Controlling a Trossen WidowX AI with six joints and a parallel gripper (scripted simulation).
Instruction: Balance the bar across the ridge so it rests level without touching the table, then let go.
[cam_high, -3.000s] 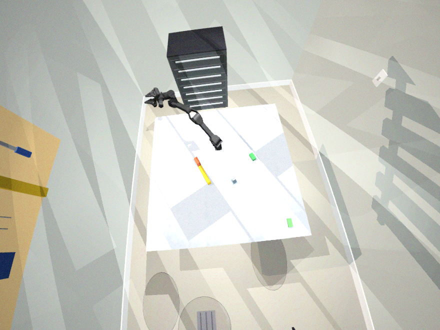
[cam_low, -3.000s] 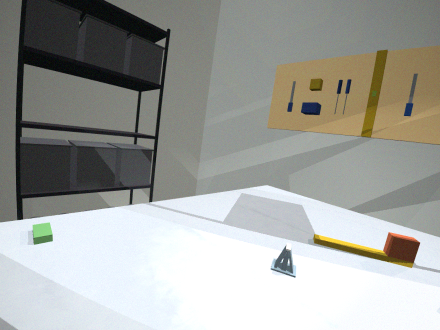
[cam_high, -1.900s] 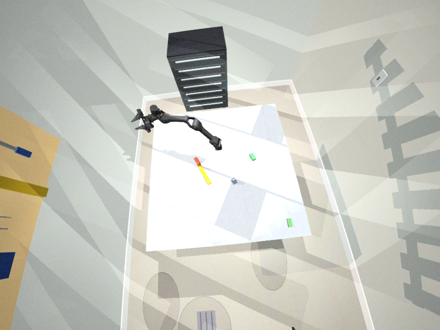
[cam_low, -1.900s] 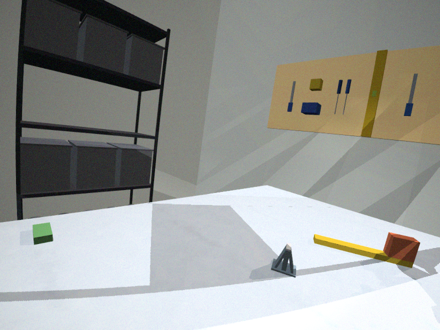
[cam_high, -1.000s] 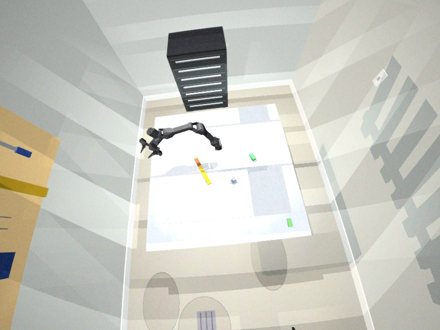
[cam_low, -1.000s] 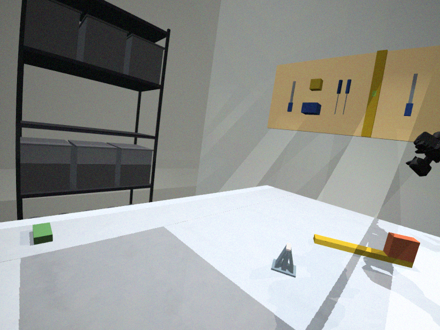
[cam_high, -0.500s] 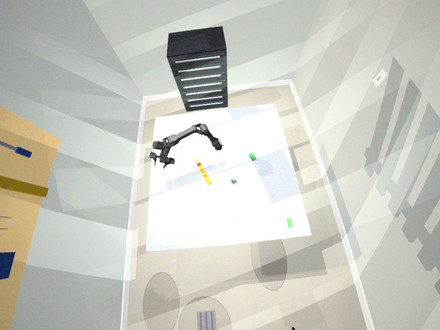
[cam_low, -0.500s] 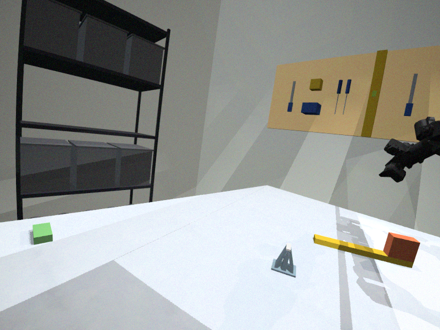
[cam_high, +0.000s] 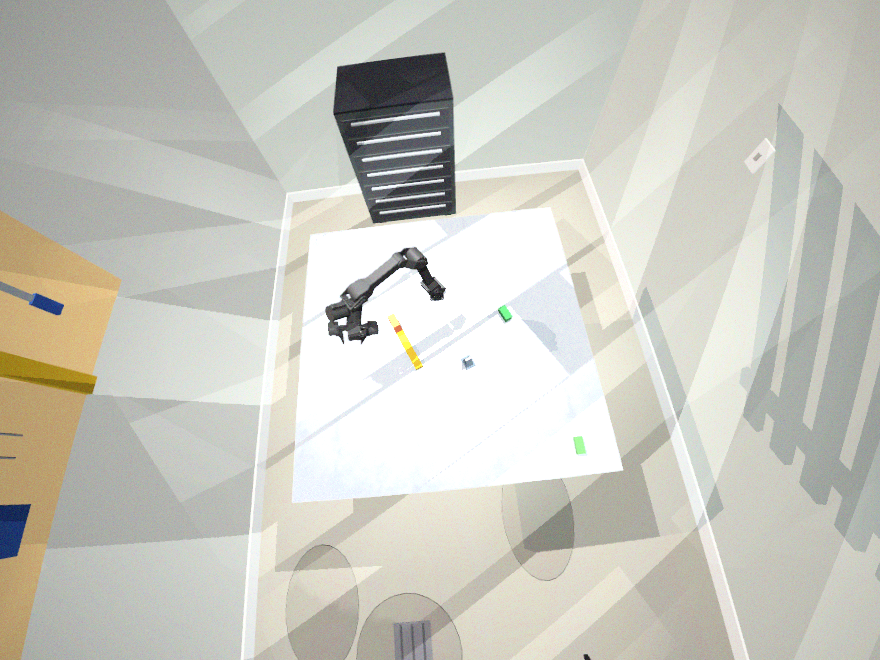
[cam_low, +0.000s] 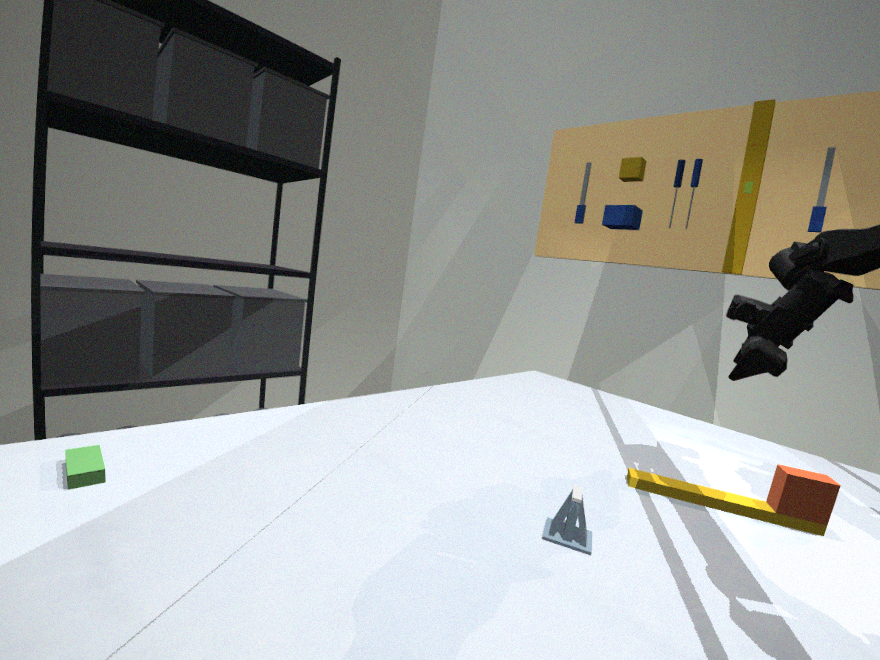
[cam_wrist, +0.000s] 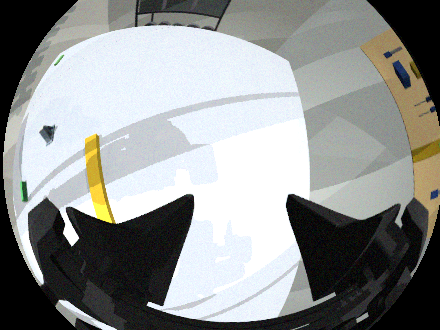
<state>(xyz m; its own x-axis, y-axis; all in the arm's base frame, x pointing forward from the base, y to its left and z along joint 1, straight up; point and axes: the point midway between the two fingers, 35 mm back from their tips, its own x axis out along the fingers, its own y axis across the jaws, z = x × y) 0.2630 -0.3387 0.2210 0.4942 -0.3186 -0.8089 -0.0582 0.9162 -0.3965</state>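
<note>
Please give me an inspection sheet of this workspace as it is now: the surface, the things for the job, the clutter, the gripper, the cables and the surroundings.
Surface: white table, streaked with light and shadow.
Job's things: yellow bar lies flat on the table, an orange block on one end; the small grey ridge stands apart from it, nothing on it.
Clutter: two green blocks on the table, far from the ridge.
Gripper: gripper open, holding nothing, in the air above the table near the bar's block end.
Cables: nothing seen.
Surroundings: dark shelf rack, tool board on the wall, black drawer cabinet.
</note>
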